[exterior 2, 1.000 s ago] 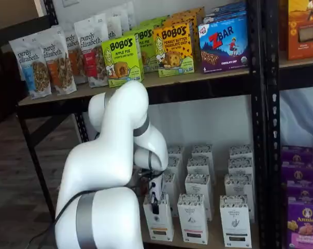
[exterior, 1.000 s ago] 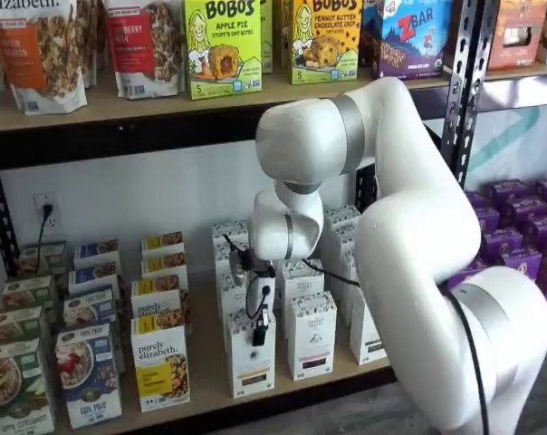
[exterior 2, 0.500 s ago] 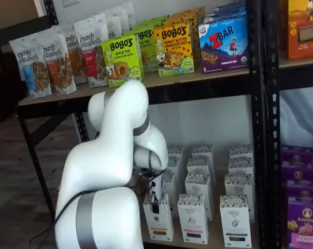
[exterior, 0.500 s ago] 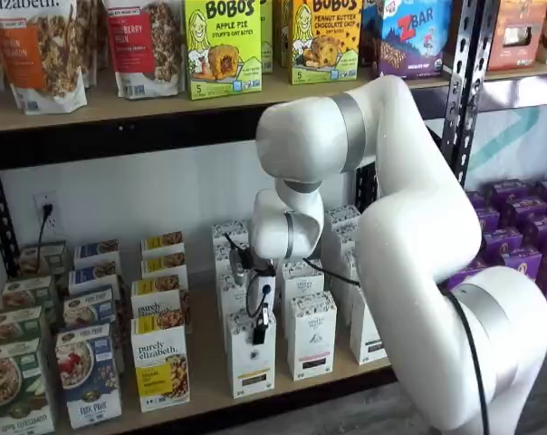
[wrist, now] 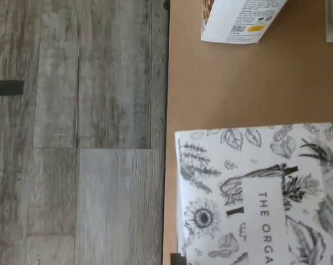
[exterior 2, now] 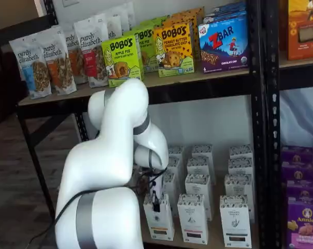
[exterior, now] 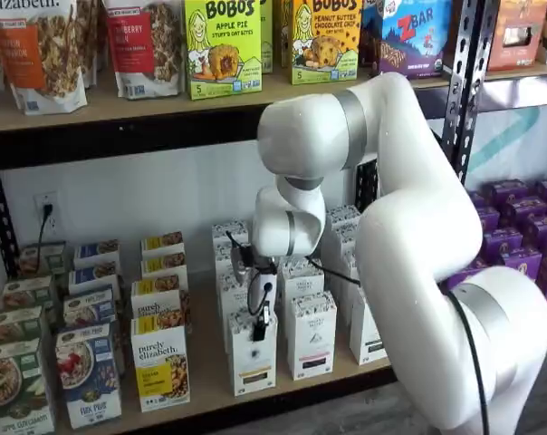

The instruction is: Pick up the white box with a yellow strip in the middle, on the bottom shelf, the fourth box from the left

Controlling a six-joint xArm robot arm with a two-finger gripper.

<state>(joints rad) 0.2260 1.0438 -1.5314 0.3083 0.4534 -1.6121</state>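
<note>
The white box (exterior: 253, 361) stands at the front of the bottom shelf (exterior: 206, 367), with a yellow-brown strip low on its front; it also shows in a shelf view (exterior 2: 159, 222). My gripper (exterior: 258, 332) comes down onto its top, black fingers shut on the white box, and the same grip shows in a shelf view at the gripper (exterior 2: 155, 203). In the wrist view the box's black-and-white leaf-patterned top (wrist: 254, 193) fills one corner above the tan shelf board (wrist: 238, 83).
Similar white cartons (exterior: 311, 333) stand right beside and behind the held box. Purely elizabeth granola boxes (exterior: 160, 367) stand to its left. The upper shelf (exterior: 119, 109) with snack boxes hangs above the arm. Grey wood floor (wrist: 78, 132) lies beyond the shelf's edge.
The fingers have closed on the top of the white box. The arm's upper joints have risen a little; the box stands in nearly the same place.
</note>
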